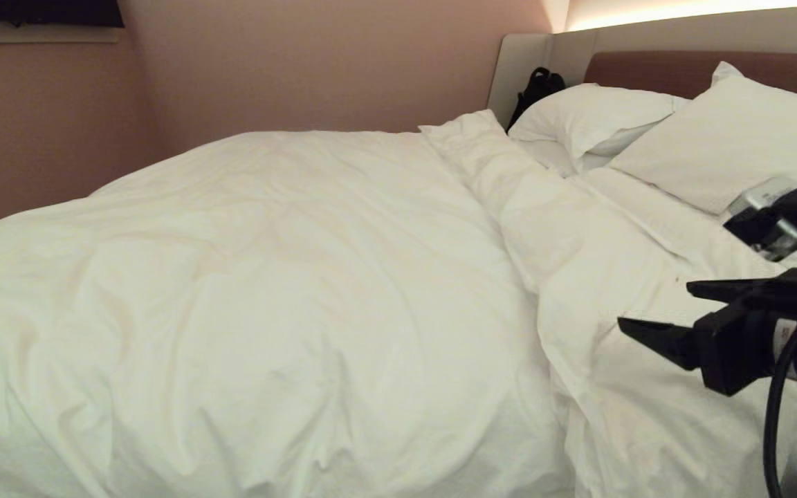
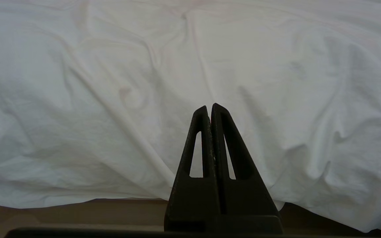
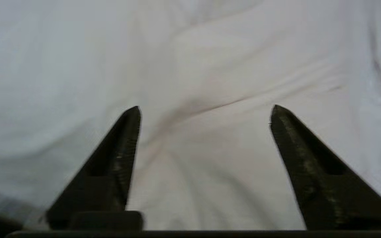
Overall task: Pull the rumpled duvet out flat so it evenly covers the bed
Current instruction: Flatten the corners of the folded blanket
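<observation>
Beside the pillows (image 1: 730, 138), the right gripper (image 1: 654, 308) is held open just over the duvet (image 1: 267, 290), whose folded edge lies ahead, while the left gripper (image 2: 209, 107) is parked shut.

Most of the frame is filled by the duvet (image 2: 111, 82), a white, creased cotton surface. Long folds are seen running from the upper centre down toward the lower middle, and a puffier, more deeply wrinkled bulge is found at the right. The duvet's lower edge is draped across the bottom of the frame, dipping lowest at the lower right. Beneath that edge, a brown band is visible along the lower left and lower centre; what it belongs to cannot be told. The left gripper (image 2: 209, 107) is shown rising from the bottom centre, its two dark, tapered fingers (image 2: 197, 148) pressed together with nothing between them, set against the cloth.
</observation>
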